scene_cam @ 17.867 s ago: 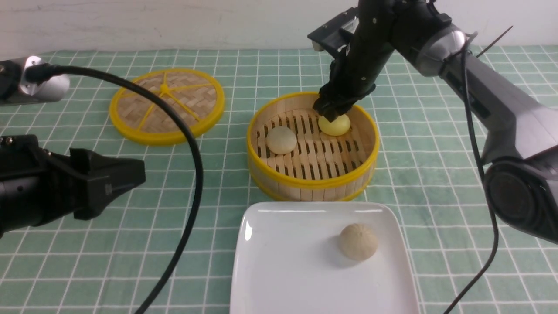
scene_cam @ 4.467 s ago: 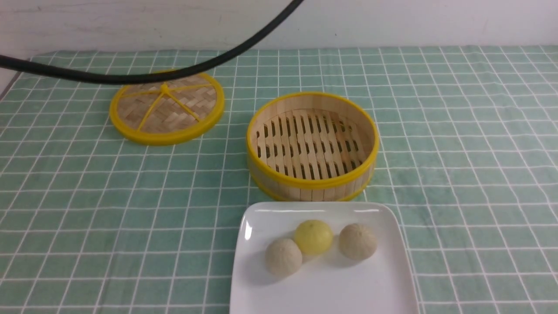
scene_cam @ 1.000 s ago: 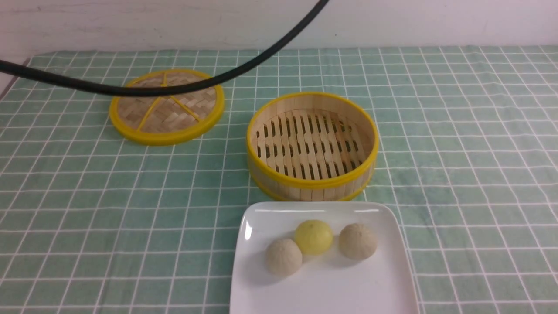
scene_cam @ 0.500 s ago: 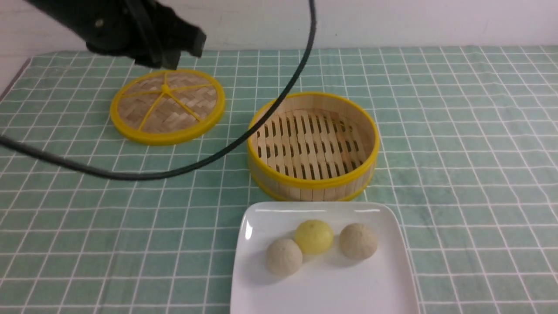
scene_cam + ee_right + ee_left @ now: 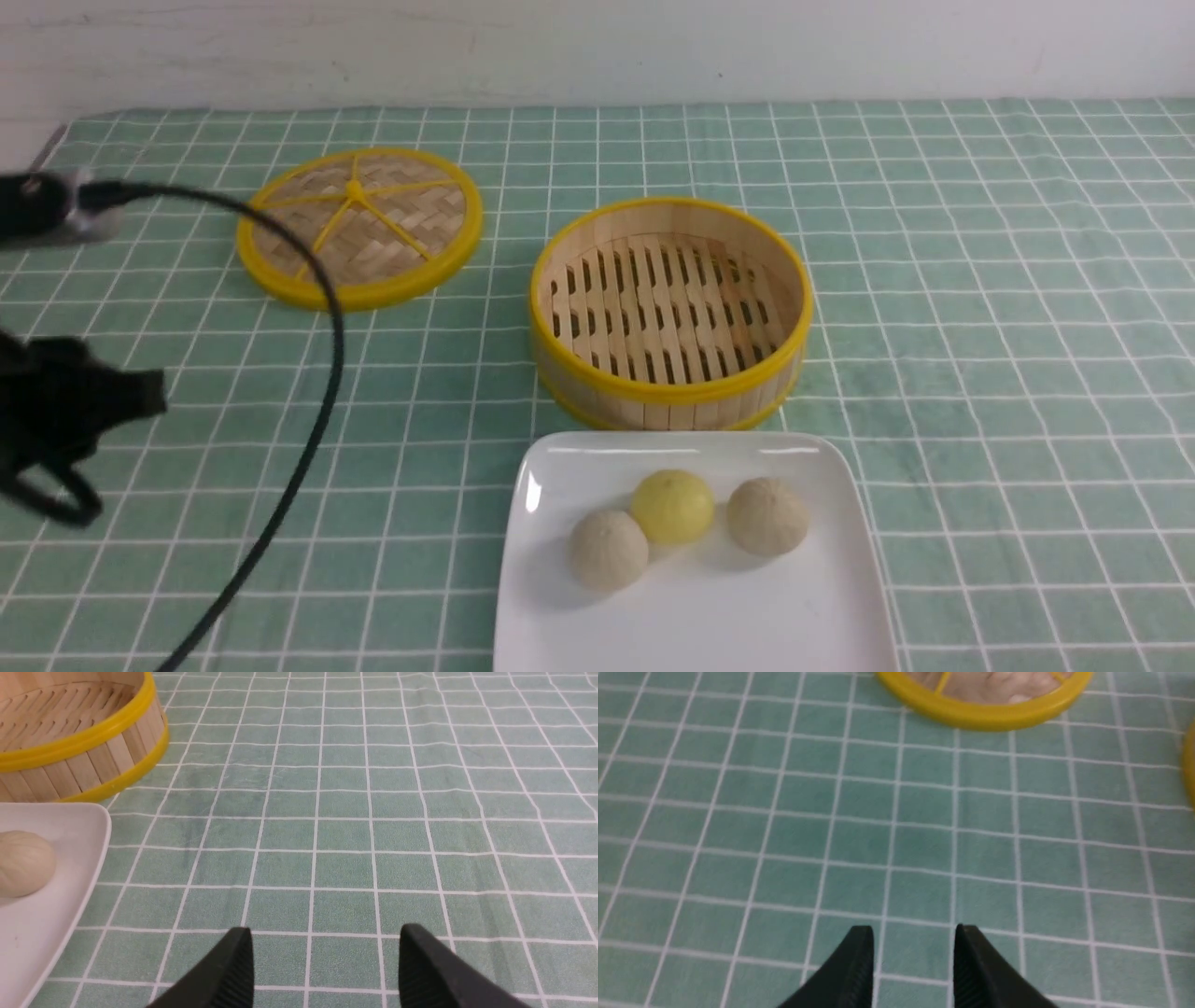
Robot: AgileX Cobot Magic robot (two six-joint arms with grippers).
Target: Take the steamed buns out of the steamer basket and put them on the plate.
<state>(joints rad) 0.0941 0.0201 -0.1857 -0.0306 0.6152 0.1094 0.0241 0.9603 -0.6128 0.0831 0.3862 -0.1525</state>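
Now: all three steamed buns (image 5: 672, 530) are lying on the plate (image 5: 822, 635); the steamer basket (image 5: 668, 313) is standing empty.

Compared with half a second earlier, the left arm is no longer hanging above the lid (image 5: 358, 227); it is moving above the table's left edge, its cable (image 5: 317, 401) looping over the cloth (image 5: 980, 327). This is reading as a retreat, so the transfer is judged complete. The left gripper (image 5: 914, 963) is pointing over bare cloth, jaws slightly parted and grasping nothing. The right gripper (image 5: 327, 966) is hovering beside the plate, jaws spread wide and likewise grasping nothing.
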